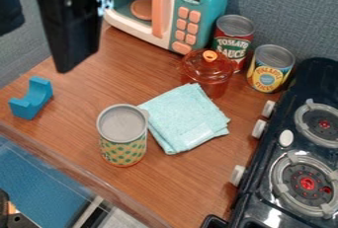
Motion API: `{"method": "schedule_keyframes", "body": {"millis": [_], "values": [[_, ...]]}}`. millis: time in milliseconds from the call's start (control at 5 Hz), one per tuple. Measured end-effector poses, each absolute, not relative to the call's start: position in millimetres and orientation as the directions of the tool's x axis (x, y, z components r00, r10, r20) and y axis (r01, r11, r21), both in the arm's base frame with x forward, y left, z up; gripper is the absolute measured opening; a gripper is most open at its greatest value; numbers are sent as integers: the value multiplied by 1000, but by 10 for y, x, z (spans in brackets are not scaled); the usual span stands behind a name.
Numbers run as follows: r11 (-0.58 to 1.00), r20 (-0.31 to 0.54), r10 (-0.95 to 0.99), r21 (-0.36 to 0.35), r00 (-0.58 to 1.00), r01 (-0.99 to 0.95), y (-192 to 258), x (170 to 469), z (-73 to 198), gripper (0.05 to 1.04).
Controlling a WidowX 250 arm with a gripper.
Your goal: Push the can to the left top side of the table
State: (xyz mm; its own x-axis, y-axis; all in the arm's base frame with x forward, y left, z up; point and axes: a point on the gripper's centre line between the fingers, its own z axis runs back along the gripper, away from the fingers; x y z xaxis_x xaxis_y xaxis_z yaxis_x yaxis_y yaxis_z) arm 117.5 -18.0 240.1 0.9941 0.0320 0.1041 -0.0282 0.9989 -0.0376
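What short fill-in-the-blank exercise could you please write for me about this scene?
1. In the picture, the patterned can stands to the ____ of the folded cloth.
2. By the back wall, ____ other cans stand side by side.
3. The knob on the pot's lid is ____.
4. The centres of the burners on the stove are ____.

Missing words: left; two; orange; red.

"TOMATO SAUCE" on red can (233,38), "PINEAPPLE" on yellow can (269,76)
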Motion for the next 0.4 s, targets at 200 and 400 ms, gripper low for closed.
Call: {"method": "schedule_keyframes", "body": {"millis": [200, 400], "values": [[999, 101, 37, -37, 994, -33, -179, 1178, 2375, 1000], [993, 1, 120, -11, 993, -120, -140, 1481, 1959, 1000]]}}
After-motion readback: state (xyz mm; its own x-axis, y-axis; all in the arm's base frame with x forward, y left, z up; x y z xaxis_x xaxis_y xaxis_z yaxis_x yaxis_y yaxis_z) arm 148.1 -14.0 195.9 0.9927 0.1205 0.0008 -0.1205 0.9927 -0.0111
